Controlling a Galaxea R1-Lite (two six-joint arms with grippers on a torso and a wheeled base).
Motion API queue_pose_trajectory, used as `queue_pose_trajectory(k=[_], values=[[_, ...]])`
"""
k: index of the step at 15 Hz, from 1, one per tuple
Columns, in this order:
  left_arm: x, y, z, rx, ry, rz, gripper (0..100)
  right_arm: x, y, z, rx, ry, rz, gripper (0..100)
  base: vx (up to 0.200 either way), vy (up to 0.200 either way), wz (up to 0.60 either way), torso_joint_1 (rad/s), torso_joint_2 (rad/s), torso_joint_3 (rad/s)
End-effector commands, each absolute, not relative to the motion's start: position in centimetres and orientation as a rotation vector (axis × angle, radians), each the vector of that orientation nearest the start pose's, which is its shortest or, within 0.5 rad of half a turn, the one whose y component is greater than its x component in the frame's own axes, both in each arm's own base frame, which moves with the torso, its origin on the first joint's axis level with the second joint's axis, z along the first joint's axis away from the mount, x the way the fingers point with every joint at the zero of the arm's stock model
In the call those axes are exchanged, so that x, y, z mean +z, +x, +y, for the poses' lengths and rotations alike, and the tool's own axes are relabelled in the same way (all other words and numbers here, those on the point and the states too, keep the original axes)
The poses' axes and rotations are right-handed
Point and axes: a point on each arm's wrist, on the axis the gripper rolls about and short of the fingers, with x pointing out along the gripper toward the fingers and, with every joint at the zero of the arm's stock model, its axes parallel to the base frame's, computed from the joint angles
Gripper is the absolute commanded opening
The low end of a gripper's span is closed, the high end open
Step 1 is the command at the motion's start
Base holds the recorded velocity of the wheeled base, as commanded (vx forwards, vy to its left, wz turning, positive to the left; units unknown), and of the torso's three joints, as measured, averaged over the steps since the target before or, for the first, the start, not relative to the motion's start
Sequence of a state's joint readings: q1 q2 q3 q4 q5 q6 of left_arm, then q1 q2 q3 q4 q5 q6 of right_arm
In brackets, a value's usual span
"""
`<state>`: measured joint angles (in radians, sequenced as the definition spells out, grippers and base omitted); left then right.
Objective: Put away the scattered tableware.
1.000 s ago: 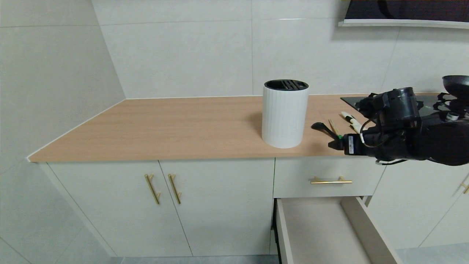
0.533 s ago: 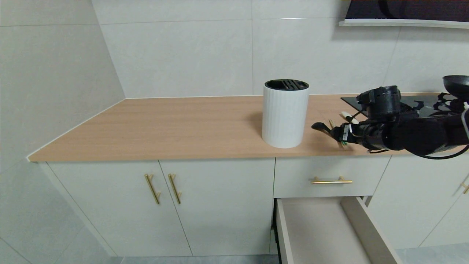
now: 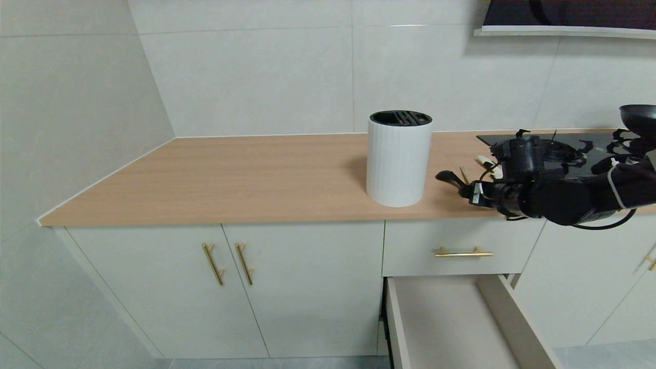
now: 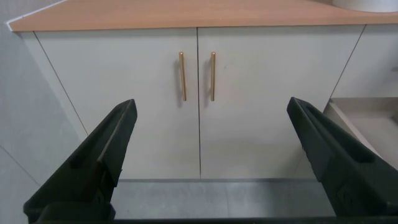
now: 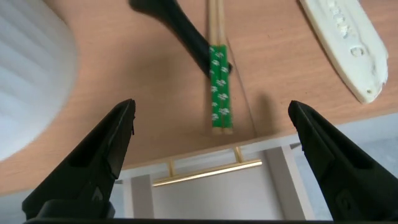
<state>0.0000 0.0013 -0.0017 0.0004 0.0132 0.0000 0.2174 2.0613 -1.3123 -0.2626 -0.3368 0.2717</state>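
Chopsticks (image 5: 219, 81) lay on the counter (image 5: 143, 99); right arm (image 3: 564, 197) was stretched low over its front edge, right gripper (image 5: 211, 109) spread wide either side of them, seemingly touching nothing.

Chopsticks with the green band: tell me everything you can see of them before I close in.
The chopsticks are a pair of pale wooden sticks lying flat, side by side, on the wooden counter, one end near its front edge. A green patterned band wraps both near that end. A black utensil handle runs slantwise up to the band and seems to touch them. The right gripper hangs over them, fingers open to either side, not touching.
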Motion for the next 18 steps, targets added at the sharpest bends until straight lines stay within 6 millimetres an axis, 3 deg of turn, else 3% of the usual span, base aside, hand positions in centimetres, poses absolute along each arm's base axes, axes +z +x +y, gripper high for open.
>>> queue_pose_trajectory(k=[1, 11, 12, 18], values=[[7.6, -2.3, 0.0, 0.014, 0.000, 0.000, 100, 14.9, 40.5, 7.9, -0.186, 0.132, 0.455, 100, 0.000, 0.000, 0.00, 0.000, 0.00, 0.000], [7.6, -2.3, 0.0, 0.014, 0.000, 0.002, 100, 13.5, 41.1, 8.1, -0.187, 0.108, 0.487, 100, 0.000, 0.000, 0.00, 0.000, 0.00, 0.000], [7.6, -2.3, 0.0, 0.014, 0.000, 0.000, 100, 13.4, 41.3, 8.0, -0.188, 0.110, 0.485, 0, 0.000, 0.000, 0.00, 0.000, 0.00, 0.000], [7.6, -2.3, 0.0, 0.014, 0.000, 0.000, 100, 14.4, 41.0, 7.9, -0.186, 0.126, 0.439, 0, 0.000, 0.000, 0.00, 0.000, 0.00, 0.000]])
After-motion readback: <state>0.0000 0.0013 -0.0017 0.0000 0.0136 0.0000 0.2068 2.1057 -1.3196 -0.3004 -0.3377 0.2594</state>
